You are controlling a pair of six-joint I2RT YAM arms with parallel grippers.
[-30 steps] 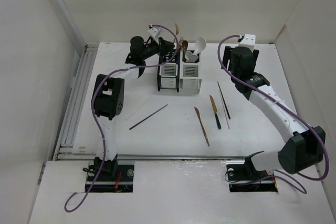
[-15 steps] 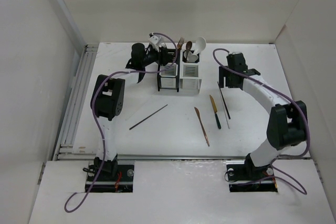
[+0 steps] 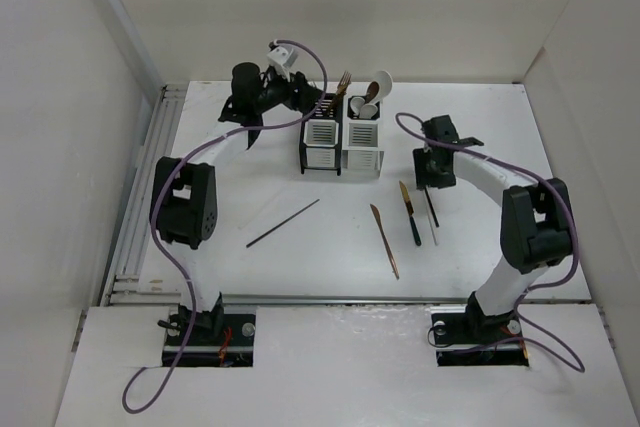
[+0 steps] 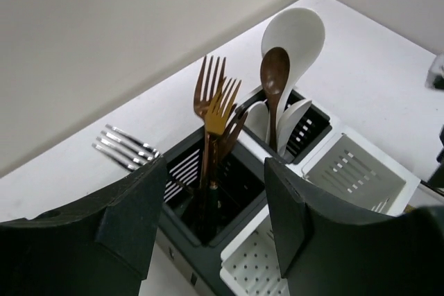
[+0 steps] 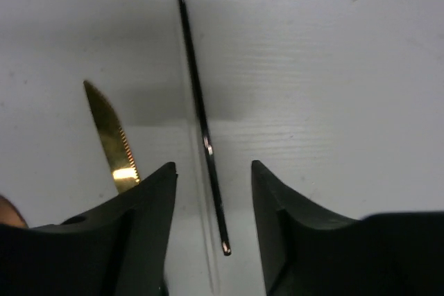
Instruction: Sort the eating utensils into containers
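The black holder (image 3: 318,137) (image 4: 208,192) holds copper forks (image 4: 215,105). The white holder (image 3: 363,139) (image 4: 354,171) holds white spoons (image 4: 295,32) and a brown spoon (image 4: 275,74). A silver fork (image 4: 125,145) shows its tines behind the black holder. My left gripper (image 3: 305,100) (image 4: 214,164) is open and empty, just back-left of the black holder. My right gripper (image 3: 432,175) (image 5: 213,166) is open, low over the table, its jaws either side of a black chopstick (image 3: 430,205) (image 5: 198,102). A white chopstick (image 3: 435,232) lies beside that one.
A dark-handled knife with a gold blade (image 3: 410,213) (image 5: 111,133) lies just left of the right gripper. A copper knife (image 3: 384,240) and another black chopstick (image 3: 283,222) lie on the table in front of the holders. Walls close the left, back and right sides.
My right arm has swung in from the back right and come down over the chopsticks. My left gripper has moved only a little to the left, still close to the holders.
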